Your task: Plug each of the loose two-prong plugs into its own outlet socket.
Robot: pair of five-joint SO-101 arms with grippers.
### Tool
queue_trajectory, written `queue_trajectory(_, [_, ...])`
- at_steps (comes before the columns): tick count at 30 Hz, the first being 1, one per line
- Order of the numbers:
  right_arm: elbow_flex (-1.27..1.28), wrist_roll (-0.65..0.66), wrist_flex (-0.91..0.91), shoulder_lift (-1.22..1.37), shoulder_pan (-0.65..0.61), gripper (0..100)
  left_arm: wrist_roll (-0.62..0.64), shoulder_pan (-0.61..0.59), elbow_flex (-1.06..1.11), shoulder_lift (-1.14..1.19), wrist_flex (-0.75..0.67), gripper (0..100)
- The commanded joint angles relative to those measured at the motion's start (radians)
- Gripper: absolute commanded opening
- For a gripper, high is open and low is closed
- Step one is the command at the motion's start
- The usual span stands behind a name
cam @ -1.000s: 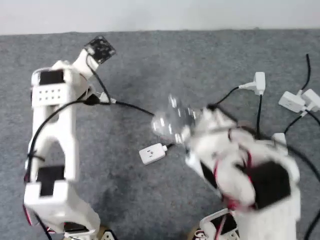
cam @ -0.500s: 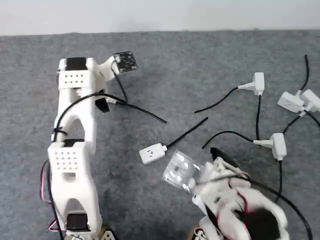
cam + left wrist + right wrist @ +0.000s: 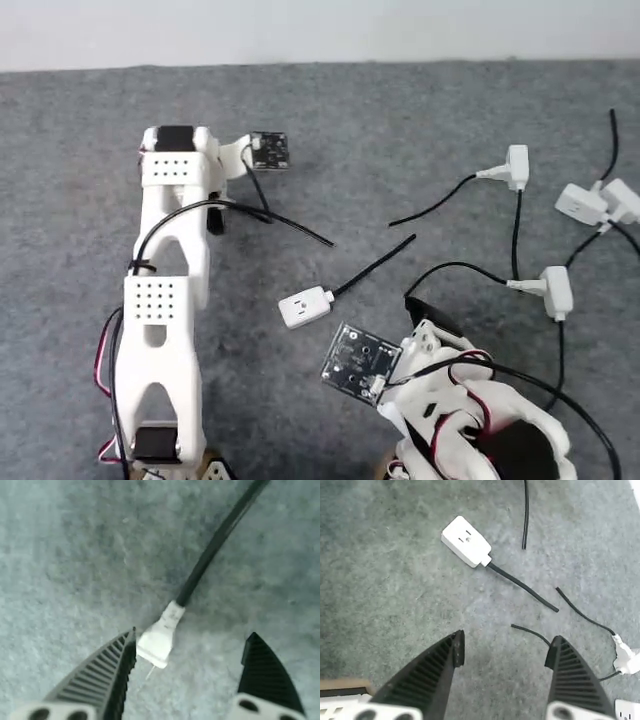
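Loosely, a plug (image 3: 157, 642) is flanked by the parted left gripper (image 3: 192, 634); the right gripper (image 3: 507, 637) is held parted near an outlet socket (image 3: 466, 541).

The table's carpet-like covering (image 3: 420, 110) is seen in a mottled mid grey, edged on the far side by a plain white strip of wall (image 3: 320, 30). Both jointed plastic arms are finished in white. The left arm (image 3: 165, 330) is marked with grids of small dark holes and black motor blocks, and the right arm (image 3: 440, 400) is threaded with red and black wires. Ribbed black fingers (image 3: 112, 670) are carried by the left gripper (image 3: 192, 632), and the same ribbing is repeated on the right gripper (image 3: 507, 636). The small two-prong plug (image 3: 156, 642) is shown in white on a black cord (image 3: 220, 540). The square outlet socket (image 3: 466, 541) is likewise white, with dark slots.
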Motion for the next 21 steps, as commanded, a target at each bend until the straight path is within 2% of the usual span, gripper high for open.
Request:
queue_trajectory(1, [-0.003, 0.009, -0.015, -0.004, -0.021, 26.7, -0.025, -0.051, -0.045, -0.011, -0.08, 33])
queue_trajectory(9, [0.018, 0.006, -0.019, -0.005, -0.021, 26.7, -0.068, -0.064, -0.044, 0.064, -0.097, 33])
queue_trajectory(15, [0.02, 0.005, -0.013, -0.005, -0.021, 26.7, -0.061, -0.055, -0.044, 0.124, -0.16, 33])
queue_trajectory(21, [0.02, 0.005, -0.013, -0.005, -0.021, 26.7, -0.037, -0.041, -0.047, 0.121, -0.157, 33])
